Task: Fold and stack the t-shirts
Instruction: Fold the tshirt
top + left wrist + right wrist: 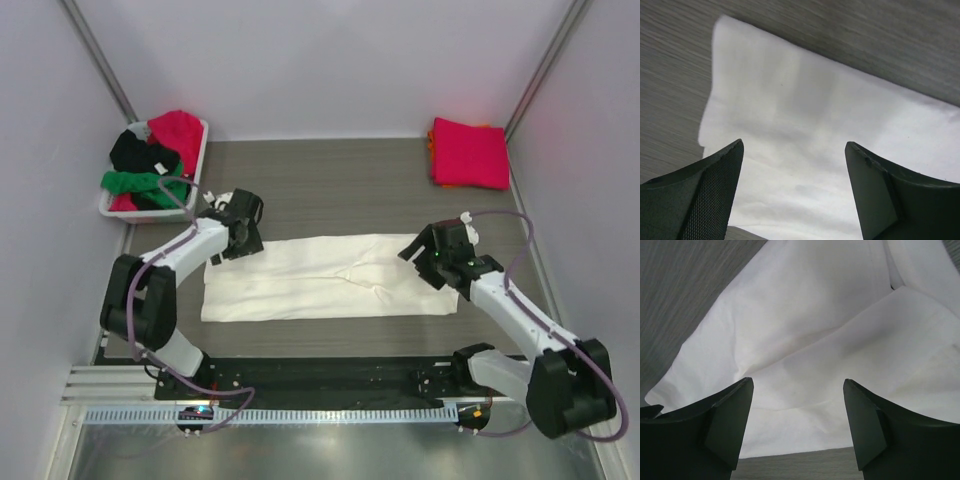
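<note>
The cream-white t-shirt [320, 275] lies flat on the table as a long folded strip; its red print does not show. My left gripper [238, 243] is open just above the strip's far left corner, with cloth [805, 150] between its spread fingers. My right gripper [425, 252] is open above the strip's right end, over wrinkled cloth [805, 370]. A folded magenta-pink t-shirt [470, 152] lies on an orange one at the far right. Red [175, 128], black [132, 150] and green [135, 182] t-shirts are piled in the basket.
The white slotted basket [195, 165] stands at the far left by the wall. Grey walls close in the left, right and back sides. The dark wood-grain table [330, 190] runs between the shirt and the back wall.
</note>
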Controlling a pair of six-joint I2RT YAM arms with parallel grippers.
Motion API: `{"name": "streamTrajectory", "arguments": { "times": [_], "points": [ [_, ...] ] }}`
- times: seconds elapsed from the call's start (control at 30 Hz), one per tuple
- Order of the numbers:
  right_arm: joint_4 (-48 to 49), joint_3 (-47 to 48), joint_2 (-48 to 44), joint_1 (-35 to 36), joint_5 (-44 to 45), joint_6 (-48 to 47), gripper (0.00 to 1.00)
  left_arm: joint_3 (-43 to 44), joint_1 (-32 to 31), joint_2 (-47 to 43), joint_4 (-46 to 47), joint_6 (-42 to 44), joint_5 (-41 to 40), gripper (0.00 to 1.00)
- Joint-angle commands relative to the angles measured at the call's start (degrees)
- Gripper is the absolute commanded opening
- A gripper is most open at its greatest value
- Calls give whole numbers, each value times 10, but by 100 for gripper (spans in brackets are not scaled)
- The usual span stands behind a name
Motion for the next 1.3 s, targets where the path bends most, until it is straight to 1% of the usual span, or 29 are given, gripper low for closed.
{"name": "streamTrajectory", "arguments": {
  "times": [0.0,0.13,0.17,0.2,0.3,0.37,0.4,0.47,0.5,0.53,0.57,0.6,0.63,0.7,0.73,0.77,0.8,0.83,0.9,0.93,1.0,1.03,1.07,1.1,1.13,1.27],
  "points": [
    [93,-3,49,4,-35,30,79,9,-20,45,5,12,44,82],
    [113,2,129,4,-28,42,79,2,-27,63,4,2,64,82],
    [114,8,169,4,-24,40,79,2,-28,66,2,0,74,82],
    [116,14,189,4,-20,37,79,2,-31,68,-1,-3,79,81],
    [119,58,281,2,-14,19,80,0,-38,71,-19,-14,93,81],
    [121,106,326,-9,-20,11,80,-14,-42,67,-26,-28,113,81],
    [121,125,376,-12,-22,8,80,-20,-45,65,-25,-33,120,81],
    [122,197,427,-19,-29,-11,80,-40,-49,59,-23,-50,133,81],
    [119,226,475,-24,-31,-18,80,-45,-57,57,-23,-56,144,81],
    [111,292,504,-25,-32,-34,80,-51,-64,56,-23,-62,152,81],
    [107,330,529,-25,-34,-43,80,-57,-70,55,-23,-70,159,81],
    [99,369,588,-25,-42,-49,80,-60,-87,53,-23,-86,172,81],
    [89,449,616,-25,-63,-64,80,-62,-96,52,-20,-99,178,81],
    [84,532,678,-23,-110,-77,79,-62,-124,54,-11,-133,200,81],
    [69,617,734,-22,-122,-80,79,-61,-134,56,0,-147,217,81],
    [65,661,766,-21,-151,-90,79,-60,-153,58,9,-158,232,81],
    [61,702,792,-19,-163,-93,79,-59,-161,63,21,-190,239,81],
    [51,781,845,-16,-176,-96,79,-61,-169,67,48,-207,282,81],
    [49,854,889,-10,-219,-100,79,-61,-196,74,79,-242,309,82],
    [48,917,929,-4,-228,-100,79,-54,-206,81,100,-269,319,81],
    [48,970,962,0,-245,-92,79,-37,-234,88,103,-287,320,82],
    [54,1013,976,3,-249,-89,80,-23,-242,93,105,-303,320,82],
    [64,1030,988,5,-258,-86,80,-15,-256,97,108,-311,326,82],
    [80,1040,1008,7,-268,-80,81,-9,-263,100,111,-318,331,83],
    [121,1044,1013,8,-286,-69,81,-5,-268,102,119,-324,335,83],
    [195,1045,1033,13,-307,-47,84,3,-291,104,124,-367,347,83]
  ]
}}
